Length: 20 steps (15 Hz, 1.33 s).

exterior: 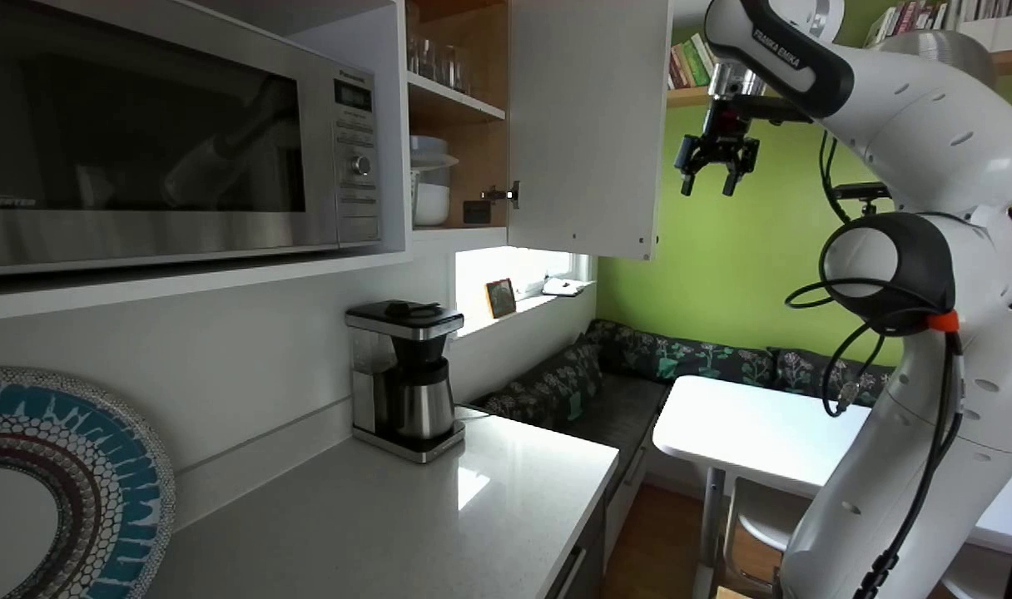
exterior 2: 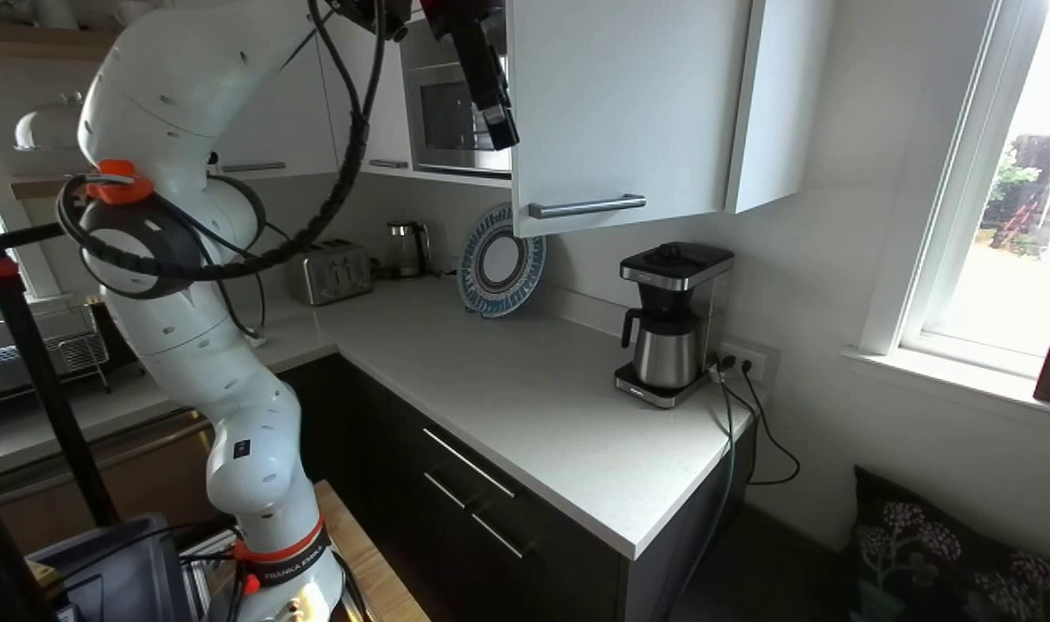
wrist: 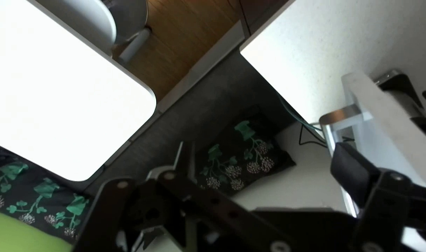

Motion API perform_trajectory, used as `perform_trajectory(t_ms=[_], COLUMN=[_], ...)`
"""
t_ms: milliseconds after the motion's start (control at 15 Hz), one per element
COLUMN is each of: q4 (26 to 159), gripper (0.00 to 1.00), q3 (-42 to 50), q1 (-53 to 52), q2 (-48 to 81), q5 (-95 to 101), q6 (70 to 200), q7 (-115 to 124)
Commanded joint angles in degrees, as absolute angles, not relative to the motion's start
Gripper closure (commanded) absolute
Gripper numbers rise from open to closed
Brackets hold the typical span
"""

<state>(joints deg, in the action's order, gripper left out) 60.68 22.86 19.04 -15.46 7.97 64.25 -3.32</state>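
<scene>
Wrist view: we list one black two-fingered gripper, jaws spread wide, nothing held between them. Nearest item: the brushed-metal bar handle on a white flat-panel cabinet door; the finger on the picture's right overlaps the bar, and whether they touch we cannot tell. Also framed: a white speckled countertop, a white round-cornered table and dark fabric cushions printed with green and pink plants.

In an exterior view: a white jointed robot arm, black at the joints, carries the gripper pointing downward, fingers well parted, to the right of the door in the frame. We find the door standing open on a wood-lined cabinet holding clear drinking glasses and white bowls. Left of it, a steel-fronted microwave; below, a black-and-silver coffee maker on the countertop; at the far left, a large round platter patterned in teal, white and maroon.

In an exterior view: the gripper is cut by the upper edge, one dark finger showing at the door's left edge; from here we cannot tell how far the jaws part. The handle runs along the lower part of the door's outer face, above and left of the coffee maker. Farther back: a boxy silver toaster.
</scene>
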Motion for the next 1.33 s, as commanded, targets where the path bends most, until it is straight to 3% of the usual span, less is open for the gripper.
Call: perform_trajectory(t_ms=[0, 467, 867, 1267], q4=[58.60, 60.93, 70.78, 80.79], gripper=[0.00, 0.00, 0.00, 0.00], q3=[19.26, 9.41, 1.39, 0.51], q1=[18.42, 17.72, 16.14, 15.23], q2=[-17.00, -20.92, -23.42, -20.46], q5=[9.31, 4.51, 0.84, -6.06], q6=[55.53, 59.70, 80.83, 103.83], q7=[-2.44, 8.16, 14.53, 17.63])
